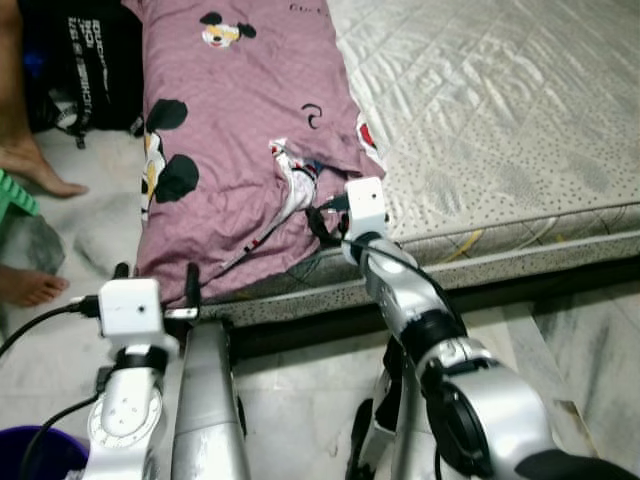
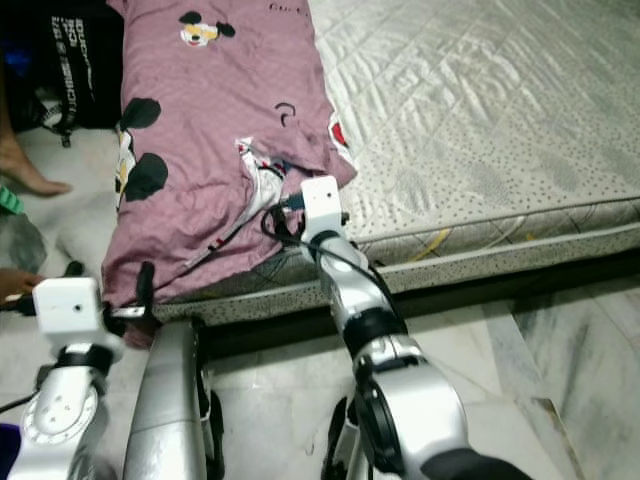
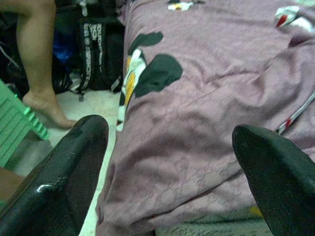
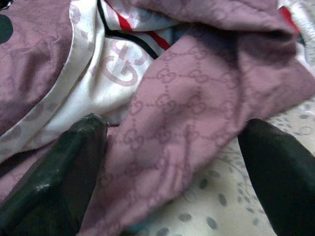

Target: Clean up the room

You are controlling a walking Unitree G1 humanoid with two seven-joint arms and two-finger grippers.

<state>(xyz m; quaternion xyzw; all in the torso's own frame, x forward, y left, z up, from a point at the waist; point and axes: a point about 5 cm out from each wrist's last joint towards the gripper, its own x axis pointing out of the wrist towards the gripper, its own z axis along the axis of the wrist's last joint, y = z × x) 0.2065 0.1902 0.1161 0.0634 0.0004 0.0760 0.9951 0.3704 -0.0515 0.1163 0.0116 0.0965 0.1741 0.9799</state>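
Across the left half of both eye views lies the task's thing, a mauve blanket point(image 1: 240, 130) printed with black-eared cartoon mice, spread down the left strip of the bed and drooping over the near edge of the mattress point(image 1: 500, 120). Near its lower right corner the cloth is rucked up and folded back, baring a pale lining point(image 4: 106, 73) with red and black stripes. It looks soft, light and limp; it will probably sag and trail when lifted, and a pinch on a single layer may slip. That bunched fold at the corner, or the hem hanging over the bed edge, seems the best place to take hold.

At centre frame the right gripper point(image 4: 172, 162) reaches forward from a bent elbow to that crumpled corner, fingers spread wide with a ridge of blanket lying between them and nothing yet clamped. One finger point(image 4: 64, 162) rests near the pale lining, the other over the dotted mattress border.

Lower left, the left gripper point(image 3: 172, 167) is held low before the hanging hem, fingers likewise wide apart and empty, pointing at the blanket's near left corner.

Beyond the blanket, in the upper left corner, a black backpack point(image 1: 90, 60) stands on the pale floor point(image 1: 80, 200), and a person's bare foot point(image 1: 40, 170) is planted beside it. A purple bucket rim point(image 1: 40, 450) shows at the lower left corner.
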